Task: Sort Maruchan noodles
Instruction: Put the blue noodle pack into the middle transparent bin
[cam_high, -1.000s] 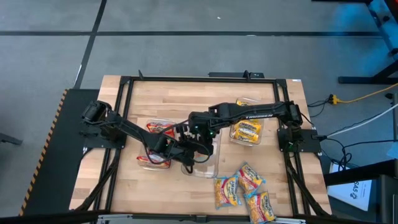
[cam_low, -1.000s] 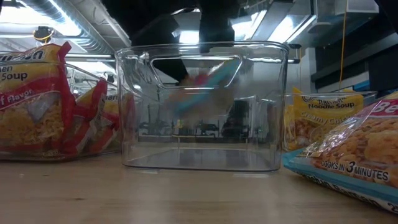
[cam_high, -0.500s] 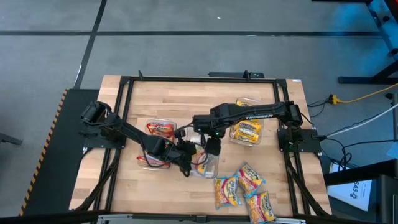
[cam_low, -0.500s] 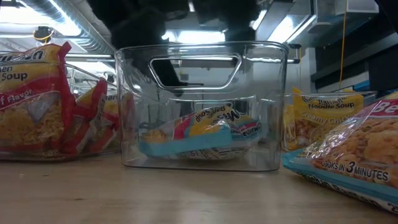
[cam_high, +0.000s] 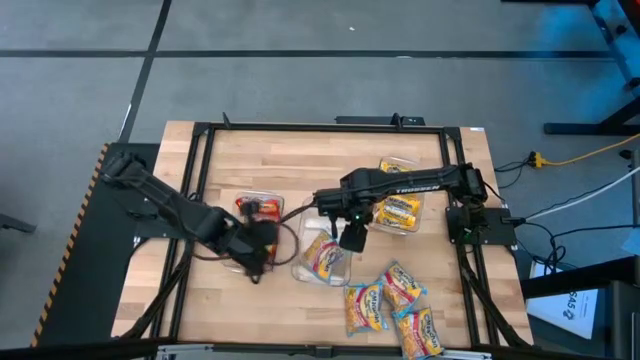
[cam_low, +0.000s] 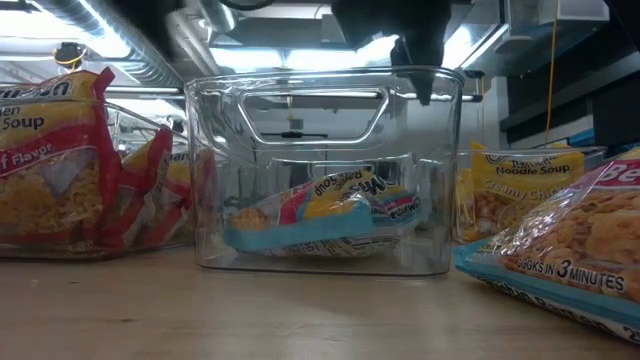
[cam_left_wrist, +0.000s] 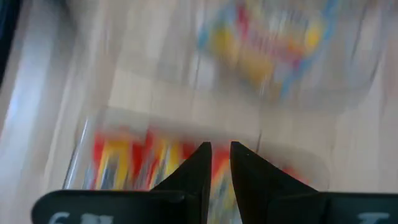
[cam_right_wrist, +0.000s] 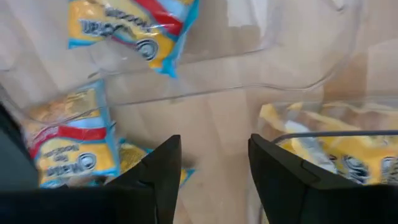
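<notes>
A blue-edged Maruchan noodle packet lies flat on the floor of the clear middle tray, touched by neither gripper. My right gripper hangs open above that tray's right end, pointing down, with nothing between its fingers. My left gripper is shut and holds nothing. It stands over the near edge of the left tray, which holds red packets. The tray to the right holds yellow packets.
Several loose packets lie on the wood near the front right, close to the middle tray. A yellow packet lies inside the far end of the yellow tray. A dark frame runs round the table top. Bare wood shows at the far left and near left.
The blue packet has dropped from between the grippers and now lies on the middle tray's floor. My left gripper has pulled up and away toward the table's left, ending over the red tray. My right gripper has shifted slightly toward the right, above the tray's end.
</notes>
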